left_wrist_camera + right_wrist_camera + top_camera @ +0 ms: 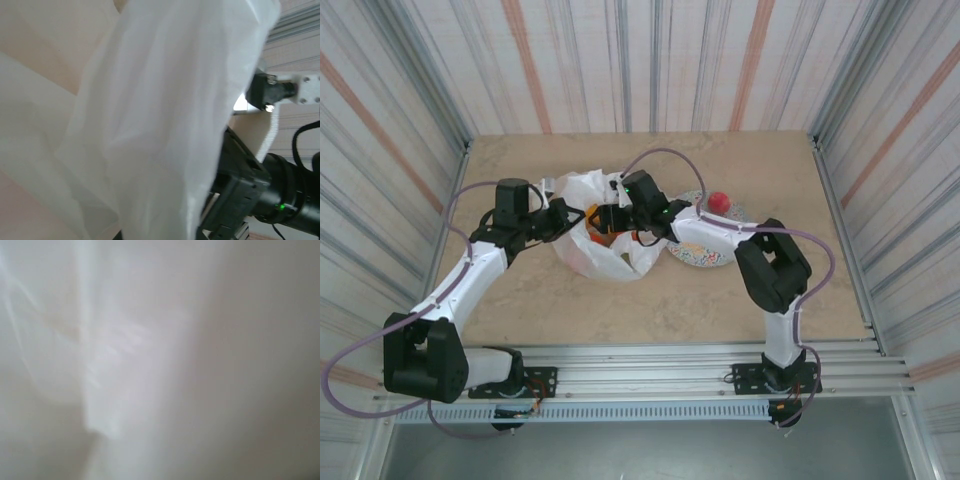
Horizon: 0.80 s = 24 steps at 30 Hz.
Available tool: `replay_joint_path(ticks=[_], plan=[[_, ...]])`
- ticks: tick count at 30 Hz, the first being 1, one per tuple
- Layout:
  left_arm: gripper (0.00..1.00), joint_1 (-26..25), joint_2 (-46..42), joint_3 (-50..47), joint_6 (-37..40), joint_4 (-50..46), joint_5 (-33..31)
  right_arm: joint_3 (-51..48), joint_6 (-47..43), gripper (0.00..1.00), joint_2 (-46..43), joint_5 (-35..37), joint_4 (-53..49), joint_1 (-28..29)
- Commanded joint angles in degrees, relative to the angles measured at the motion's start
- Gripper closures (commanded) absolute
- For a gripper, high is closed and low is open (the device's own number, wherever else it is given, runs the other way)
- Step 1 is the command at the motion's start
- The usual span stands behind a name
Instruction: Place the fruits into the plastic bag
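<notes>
Top external view: the white plastic bag (605,262) lay crumpled at the centre of the frame on the beige table (620,310), its mouth facing upward. The left gripper (563,218) sat against the bag's left rim, in contact with the film. Its jaws were closed. The right gripper (603,217) reached in from the right and sat over the bag's mouth, among the folds. Its jaw state could not be told. An orange fruit (599,239) showed inside the bag, just below the right gripper and between the two grippers. A red fruit (719,201) rested on the far edge of the patterned plate (700,256), right of the bag and well apart from both grippers. The right arm's forearm crossed over the plate.

Left wrist view: translucent bag film hung across the frame from upper right to lower left, close to the lens. Black parts of the right arm (260,195) showed at lower right, beside the film's edge.

Right wrist view: blurred white film lay against the lens, and no fruit or finger could be made out.
</notes>
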Motion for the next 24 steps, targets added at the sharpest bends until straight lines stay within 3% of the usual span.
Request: replay_joint_path(ticks=[1,19,24], plan=[[1.00,0.26,-1.58,0.86,0.16,0.58,0.39,-1.34,-2.56,0.16,-4.19,-0.16,-1.76,-0.66],[1.00,0.50,-1.50,0.14,0.17,0.80,0.23,-10.27,-8.35,0.13,-13.44,-15.06,2.34,-2.65],[1.00,0.68,-1.41,0.04,0.33,0.69,0.26,-12.38,-8.35,0.13,-16.62,-13.29,2.31,-4.78]])
